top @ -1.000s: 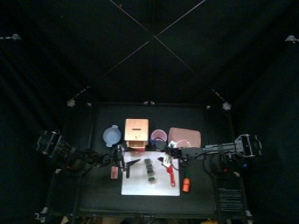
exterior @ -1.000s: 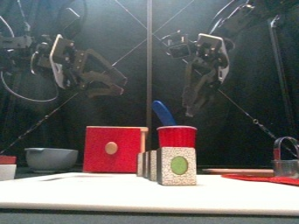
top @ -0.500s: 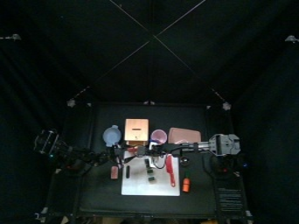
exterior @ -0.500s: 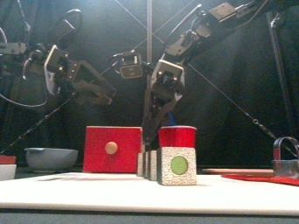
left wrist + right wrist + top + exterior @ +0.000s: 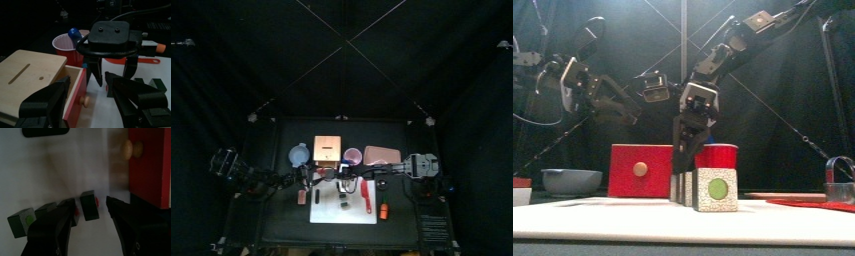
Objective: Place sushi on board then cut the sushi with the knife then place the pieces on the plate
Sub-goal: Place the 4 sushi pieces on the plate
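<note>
Sushi roll [image 5: 715,188] lies in blocks on the white board [image 5: 593,215] at desk front, right gripper [image 5: 681,160] jaws apart either side of one block, squeezed btwn wooden box [image 5: 643,170] & red cup [image 5: 716,155]; left gripper [image 5: 87,78] jaws apart, up above the box.

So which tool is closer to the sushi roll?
Right. The right tool is down at the sushi roll; the left tool hovers higher, near the wooden box.

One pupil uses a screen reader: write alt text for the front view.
The right tool reaches down to the sushi on the board, between the box and the red cup; the left tool hangs higher.
</note>
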